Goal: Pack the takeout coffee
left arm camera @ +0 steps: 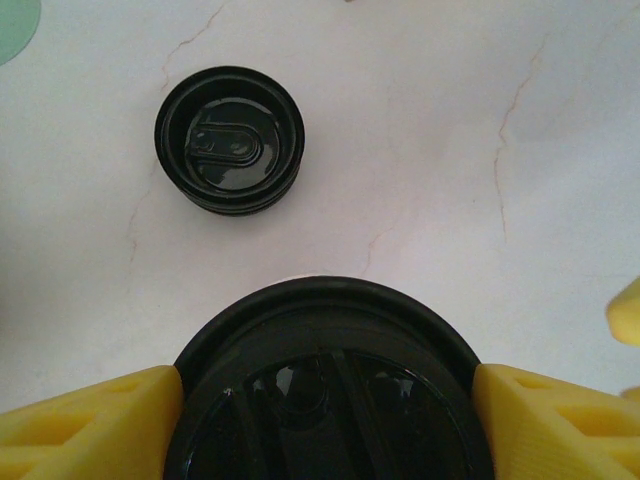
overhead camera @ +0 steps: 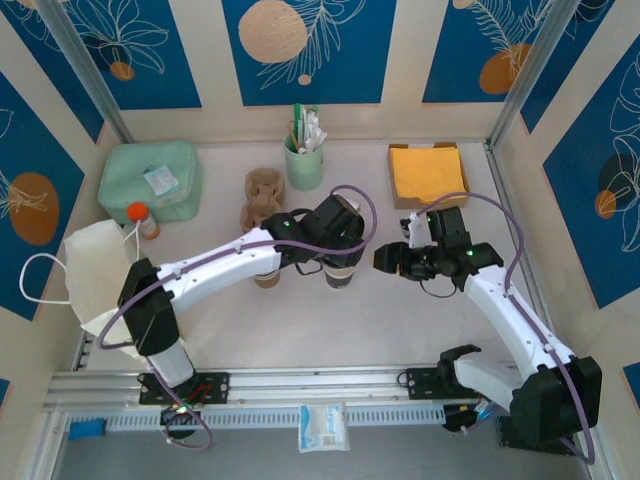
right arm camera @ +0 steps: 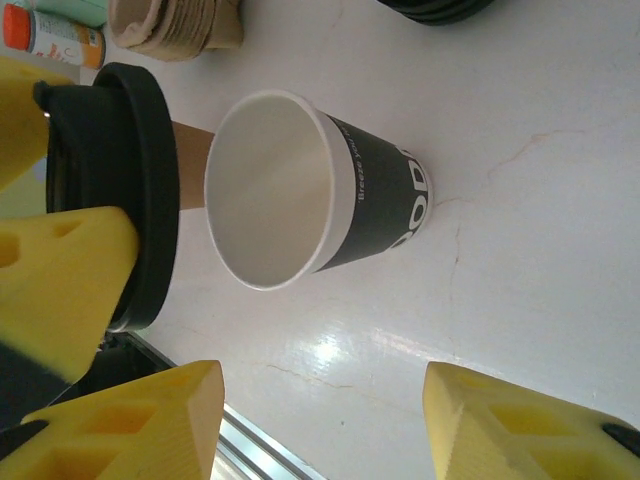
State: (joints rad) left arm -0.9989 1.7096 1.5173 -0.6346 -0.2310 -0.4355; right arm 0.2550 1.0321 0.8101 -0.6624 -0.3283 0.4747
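In the middle of the table (overhead camera: 400,330), the takeout coffee (right arm camera: 150,180) stood upright. The left gripper (left arm camera: 325,420) held a black lid in the air, with one yellow finger at each side of the rim. The lid was tilted, as was the tool. The coffee cup (right arm camera: 380,200) was open, with a dark sleeve. The right gripper (right arm camera: 320,420) was part open and empty, facing the cup and the held lid from the right, near but not touching. A loose black lid (left arm camera: 230,140) lay flat on the table beyond the coffee. The pulp carrier (overhead camera: 262,195) was farther from the arm bases and to the left. I judge that the left arm, which held only a lid, was better placed to bring the cup there.
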